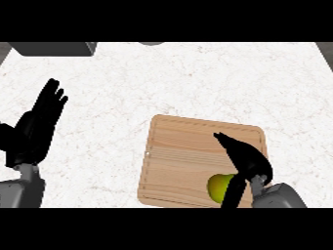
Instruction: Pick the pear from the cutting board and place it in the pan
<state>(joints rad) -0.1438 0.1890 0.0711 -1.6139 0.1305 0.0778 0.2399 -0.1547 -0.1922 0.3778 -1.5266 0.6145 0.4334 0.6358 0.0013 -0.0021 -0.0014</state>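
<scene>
Head view, looking steeply down on a white marbled table point(169, 83). A wooden cutting board point(187, 151) lies right of centre, near the lower edge. The pear point(220, 187), yellow-green, sits on the board's lower right part, close to its near edge.

The right robot hand point(244, 158) is over the board's right side, directly above and to the right of the pear. Its fingers point up-left across the wood, while a dark thumb or finger runs down along the pear's right flank, touching or overlapping it in this view. The hand covers part of the fruit; whether it is actually clamped on the pear cannot be told.

The left robot hand point(35, 129) shows at the view's left, well apart from the board, fingers straight and spread, pointing up, holding nothing.

A dark grey object point(53, 48) is cut off at the table's top left edge. No pan can be made out for certain.
</scene>
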